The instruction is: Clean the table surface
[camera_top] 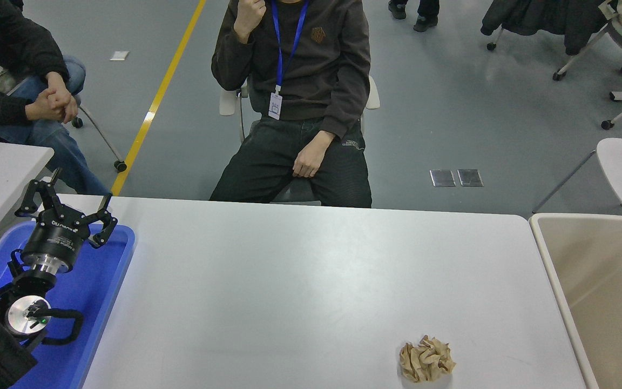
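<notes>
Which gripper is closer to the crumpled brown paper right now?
Only the left shows. The left gripper is parked over the blue tray, far left of the crumpled brown paper near the table's front right. The right gripper is out of view.

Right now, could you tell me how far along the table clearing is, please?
Most of the table is bare. Nothing is in hand: the left pincer is parked open over the blue tray; the right arm is out of view. A crumpled brown paper ball remains, beside the beige bin.
</notes>
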You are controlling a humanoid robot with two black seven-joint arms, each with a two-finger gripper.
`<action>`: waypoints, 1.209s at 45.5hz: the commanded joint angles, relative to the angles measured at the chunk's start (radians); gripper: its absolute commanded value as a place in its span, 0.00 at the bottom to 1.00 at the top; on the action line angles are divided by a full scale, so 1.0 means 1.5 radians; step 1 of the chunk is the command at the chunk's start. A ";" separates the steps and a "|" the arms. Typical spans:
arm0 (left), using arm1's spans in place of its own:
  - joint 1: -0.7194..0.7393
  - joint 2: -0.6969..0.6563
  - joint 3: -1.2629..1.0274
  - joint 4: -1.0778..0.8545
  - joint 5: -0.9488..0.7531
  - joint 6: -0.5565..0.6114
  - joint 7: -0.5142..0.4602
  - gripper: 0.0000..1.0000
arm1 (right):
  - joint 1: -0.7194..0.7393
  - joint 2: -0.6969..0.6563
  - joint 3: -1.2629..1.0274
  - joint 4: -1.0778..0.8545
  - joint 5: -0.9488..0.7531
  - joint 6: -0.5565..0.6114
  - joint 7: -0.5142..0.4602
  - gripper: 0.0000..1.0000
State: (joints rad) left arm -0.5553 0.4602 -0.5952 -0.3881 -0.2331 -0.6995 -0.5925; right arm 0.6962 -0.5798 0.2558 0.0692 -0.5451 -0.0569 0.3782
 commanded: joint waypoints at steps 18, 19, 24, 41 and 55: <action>0.000 0.000 0.000 0.000 0.000 0.000 0.000 1.00 | -0.066 -0.009 0.492 0.243 0.110 0.115 -0.006 0.98; 0.000 0.000 0.000 0.000 0.000 0.000 0.000 1.00 | -0.074 -0.008 0.503 0.256 0.124 0.126 -0.006 0.98; 0.000 0.000 0.000 0.000 0.000 0.000 0.000 1.00 | -0.119 0.007 0.547 0.319 0.208 0.178 -0.006 0.98; 0.000 0.000 0.000 0.000 0.000 0.000 0.000 1.00 | -0.155 0.143 0.640 0.350 0.269 0.214 -0.002 0.99; 0.000 0.000 0.000 0.000 0.000 0.000 0.000 1.00 | -0.160 0.201 0.623 0.411 0.236 0.209 0.006 0.99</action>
State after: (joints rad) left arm -0.5552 0.4602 -0.5952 -0.3880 -0.2331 -0.6995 -0.5925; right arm 0.4668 -0.3555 1.1876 0.6281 -0.1620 0.2570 0.3777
